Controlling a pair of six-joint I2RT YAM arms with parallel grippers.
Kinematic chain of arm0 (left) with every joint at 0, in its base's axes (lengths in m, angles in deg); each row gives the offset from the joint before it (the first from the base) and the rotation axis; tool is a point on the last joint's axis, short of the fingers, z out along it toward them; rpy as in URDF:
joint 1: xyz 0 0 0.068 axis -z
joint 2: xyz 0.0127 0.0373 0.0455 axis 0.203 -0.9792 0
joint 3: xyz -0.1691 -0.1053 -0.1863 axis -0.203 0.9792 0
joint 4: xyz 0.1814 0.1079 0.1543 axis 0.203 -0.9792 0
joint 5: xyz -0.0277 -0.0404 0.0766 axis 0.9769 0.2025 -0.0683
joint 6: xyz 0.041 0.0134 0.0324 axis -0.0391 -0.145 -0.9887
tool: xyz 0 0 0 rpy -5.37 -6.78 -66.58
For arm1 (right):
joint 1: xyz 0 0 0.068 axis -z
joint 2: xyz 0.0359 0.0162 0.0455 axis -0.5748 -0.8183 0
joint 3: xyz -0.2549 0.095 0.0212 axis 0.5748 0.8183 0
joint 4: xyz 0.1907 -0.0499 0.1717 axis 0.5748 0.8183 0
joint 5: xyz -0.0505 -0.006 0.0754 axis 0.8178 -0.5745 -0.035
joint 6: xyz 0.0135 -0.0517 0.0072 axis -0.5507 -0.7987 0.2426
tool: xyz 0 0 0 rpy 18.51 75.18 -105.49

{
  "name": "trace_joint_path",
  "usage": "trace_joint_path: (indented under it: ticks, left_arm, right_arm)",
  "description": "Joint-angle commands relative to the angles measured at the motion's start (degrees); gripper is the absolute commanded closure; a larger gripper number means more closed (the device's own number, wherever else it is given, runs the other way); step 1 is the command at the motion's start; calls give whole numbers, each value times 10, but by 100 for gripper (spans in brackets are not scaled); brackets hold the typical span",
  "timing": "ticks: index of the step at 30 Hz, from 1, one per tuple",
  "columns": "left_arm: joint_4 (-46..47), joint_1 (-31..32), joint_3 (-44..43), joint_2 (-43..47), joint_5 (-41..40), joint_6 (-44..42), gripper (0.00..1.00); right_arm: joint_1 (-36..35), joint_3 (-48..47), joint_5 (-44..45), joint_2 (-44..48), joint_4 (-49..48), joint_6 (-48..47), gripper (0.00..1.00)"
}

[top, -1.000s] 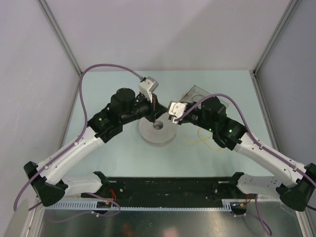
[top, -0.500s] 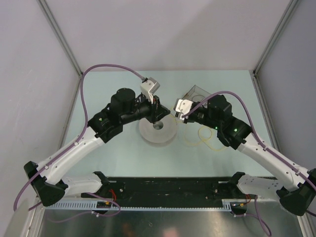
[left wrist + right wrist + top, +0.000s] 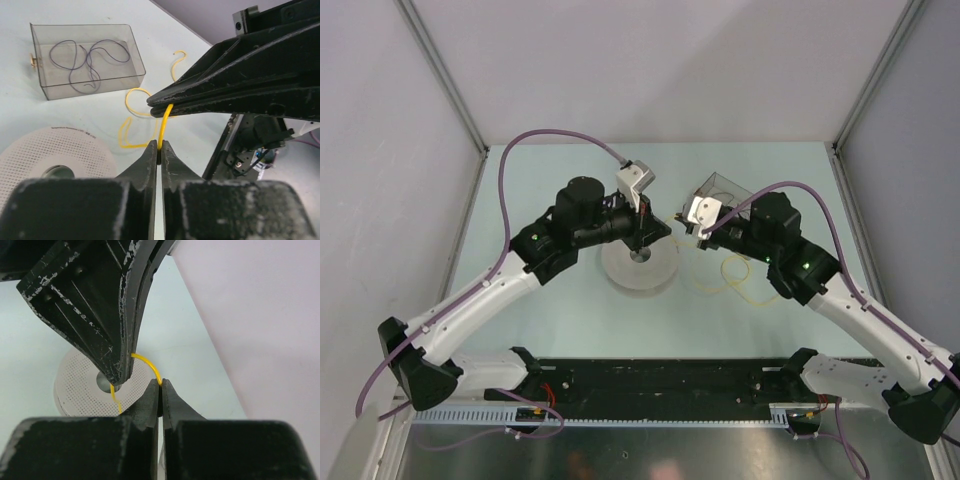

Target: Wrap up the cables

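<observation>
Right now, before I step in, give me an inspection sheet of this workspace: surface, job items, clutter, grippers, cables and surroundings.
Surface: pale table, no damage seen.
Job's things: yellow cable spans the short gap between both grippers, and the rest lies in loose loops on the table; white perforated spool below the grippers.
Clutter: clear box holding a thin purple wire.
Grippers: left gripper and right gripper both shut on the yellow cable.
Cables: purple hoses run along the arms.
Surroundings: grey walls, metal frame posts.

Two grippers: the left gripper and the right gripper. One white perforated disc. One clear plastic box, upper right of centre. One yellow cable tangle, strands uncountable.
</observation>
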Motion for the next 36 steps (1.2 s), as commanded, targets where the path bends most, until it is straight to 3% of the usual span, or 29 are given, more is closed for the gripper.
trace_joint_path:
  ticks: [1,7,13,15,19,21,28,31,36]
  left_arm:
    - [30,1,-18,13,16,2,97]
    - [51,-6,-2,47,6,24,100]
    - [57,-8,-5,44,-17,40,100]
    - [57,-9,-5,44,-16,35,100]
    - [58,-8,2,46,-20,30,100]
    - [58,-8,5,46,-23,30,100]
    - [57,-8,-2,33,-36,47,100]
    - [58,-8,-5,28,-39,60,100]
    - [58,-8,-8,26,-36,83,100]
  right_arm:
    - [7,-1,-22,11,13,18,100]
    - [20,21,-46,10,32,10,100]
    - [-11,25,-54,11,41,9,99]
    - [-12,25,-41,15,44,8,87]
    - [21,25,-28,32,42,12,49]
    - [38,25,-24,43,41,14,38]
    - [13,34,48,64,1,28,16]
    - [-36,39,106,64,-28,17,13]
    - [-75,45,114,63,-48,-18,4]
